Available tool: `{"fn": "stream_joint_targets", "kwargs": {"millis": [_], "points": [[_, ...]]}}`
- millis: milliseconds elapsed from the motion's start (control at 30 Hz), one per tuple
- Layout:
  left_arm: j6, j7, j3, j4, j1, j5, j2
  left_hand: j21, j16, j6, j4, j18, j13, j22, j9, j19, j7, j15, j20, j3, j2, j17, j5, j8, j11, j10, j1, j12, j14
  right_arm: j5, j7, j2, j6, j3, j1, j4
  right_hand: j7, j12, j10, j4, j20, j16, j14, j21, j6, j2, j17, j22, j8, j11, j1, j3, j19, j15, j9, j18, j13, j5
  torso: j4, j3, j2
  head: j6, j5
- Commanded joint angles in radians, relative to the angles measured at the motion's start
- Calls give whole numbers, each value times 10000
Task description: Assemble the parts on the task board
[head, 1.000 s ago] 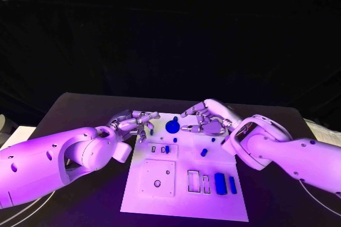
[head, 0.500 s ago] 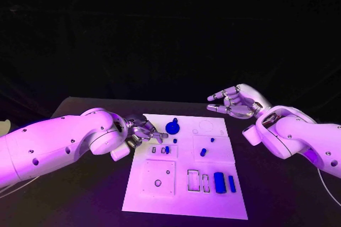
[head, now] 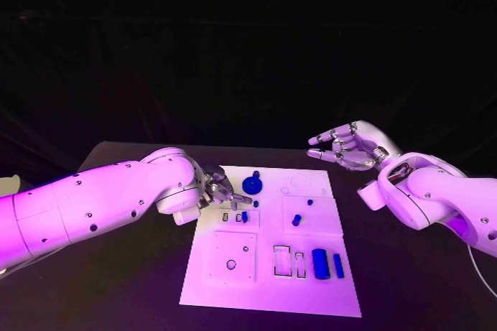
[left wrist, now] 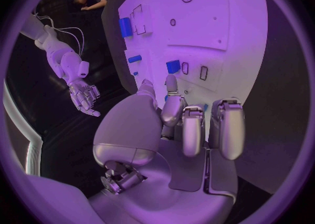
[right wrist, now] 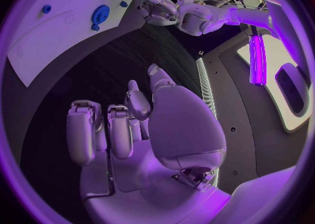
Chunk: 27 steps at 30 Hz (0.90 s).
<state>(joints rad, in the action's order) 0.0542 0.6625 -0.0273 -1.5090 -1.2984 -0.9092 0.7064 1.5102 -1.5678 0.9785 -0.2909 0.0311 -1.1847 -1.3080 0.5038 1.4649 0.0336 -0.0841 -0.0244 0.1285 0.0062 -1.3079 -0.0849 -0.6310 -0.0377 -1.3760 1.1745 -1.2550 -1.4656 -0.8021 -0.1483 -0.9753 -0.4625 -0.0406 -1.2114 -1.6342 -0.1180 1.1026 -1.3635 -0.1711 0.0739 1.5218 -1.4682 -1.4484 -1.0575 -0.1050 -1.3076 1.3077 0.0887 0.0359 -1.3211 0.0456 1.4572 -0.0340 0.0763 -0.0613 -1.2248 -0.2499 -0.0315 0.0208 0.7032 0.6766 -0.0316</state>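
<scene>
Two silver hands: left hand (head: 220, 188), fingers curled empty, beside round blue gear (head: 252, 184) on flat white task board (head: 311, 291); right hand (head: 348, 148) spread, well apart.

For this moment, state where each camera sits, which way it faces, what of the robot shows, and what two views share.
Head view: on the head, looking down at the task board; both arms, left hand at the board's edge, right hand raised off it.
Left wrist view: behind the left hand, facing the board.
Right wrist view: behind the right hand, facing the board's far end.
Shared: the round blue part.
</scene>
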Motion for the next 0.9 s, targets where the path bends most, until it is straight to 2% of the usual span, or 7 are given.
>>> {"fn": "stream_joint_targets", "kwargs": {"millis": [33,167,400,667,733,900], "points": [[510,718,0,132,-30,-837,-176,-42,-30,-102,-10,-46,-21,-1543,111,594,-15,-91,68,95,44,-2629,80,-75,15,-64,-81,-41,-1052,-69,188,-7,148,6,-2,5,-23,-24,-14,0,-53,-52,-820,5,-68,44,-1707,55,62,-10,39,-73,31,-30,15,72,8,-50,-12,6,0,-4,-8],[841,791,-4,301,-32,-1010,-391,-48,-30,-207,-9,-48,-51,-1549,324,606,-21,-98,77,238,89,-2629,259,-200,10,-61,-121,-62,-1052,-172,234,-14,188,12,-2,4,-22,-56,2,-6,-56,-65,-815,13,-66,43,-1686,41,60,-11,53,-90,24,-32,16,69,33,-49,-16,6,5,10,-31],[1222,868,-48,717,-29,-1098,-776,-37,-30,-254,-14,-55,-78,-1576,436,622,-24,-101,82,337,89,-2629,307,-265,7,-69,-176,-84,-1052,-377,287,-10,247,18,-3,2,-20,-113,30,-13,-58,-87,-806,32,-62,45,-1651,2,58,-12,67,-110,7,-34,17,61,76,-56,8,21,7,20,-43],[1385,897,-77,973,-26,-1098,-970,-7,-30,-271,-15,-68,-124,-1629,513,647,-32,-104,85,410,88,-2629,320,-311,1,-92,-231,-122,-1052,-416,292,22,269,23,-3,19,-19,-117,34,-15,-60,-97,-803,38,-60,50,-1636,-7,57,-13,70,-118,3,-36,17,59,81,-71,28,29,20,22,-1],[1430,900,-80,1056,-24,-1085,-1041,1,-30,-272,-15,-72,-139,-1644,529,654,-34,-106,86,427,86,-2629,323,-321,-1,-101,-245,-135,-1052,-419,292,32,275,25,-3,20,-19,-117,34,-15,-60,-97,-803,38,-60,50,-1636,-7,57,-13,70,-118,3,-36,17,59,81,-71,41,20,31,24,-15],[1587,911,-91,1189,-14,-1075,-1195,30,-30,-271,-13,-83,-179,-1692,551,675,-39,-108,88,445,87,-2629,325,-336,-4,-122,-255,-168,-1052,-422,289,54,281,27,-2,31,-19,-117,34,-15,-60,-97,-803,38,-60,50,-1636,-7,57,-13,70,-118,3,-36,17,59,81,-71,24,28,33,34,-14]]}}
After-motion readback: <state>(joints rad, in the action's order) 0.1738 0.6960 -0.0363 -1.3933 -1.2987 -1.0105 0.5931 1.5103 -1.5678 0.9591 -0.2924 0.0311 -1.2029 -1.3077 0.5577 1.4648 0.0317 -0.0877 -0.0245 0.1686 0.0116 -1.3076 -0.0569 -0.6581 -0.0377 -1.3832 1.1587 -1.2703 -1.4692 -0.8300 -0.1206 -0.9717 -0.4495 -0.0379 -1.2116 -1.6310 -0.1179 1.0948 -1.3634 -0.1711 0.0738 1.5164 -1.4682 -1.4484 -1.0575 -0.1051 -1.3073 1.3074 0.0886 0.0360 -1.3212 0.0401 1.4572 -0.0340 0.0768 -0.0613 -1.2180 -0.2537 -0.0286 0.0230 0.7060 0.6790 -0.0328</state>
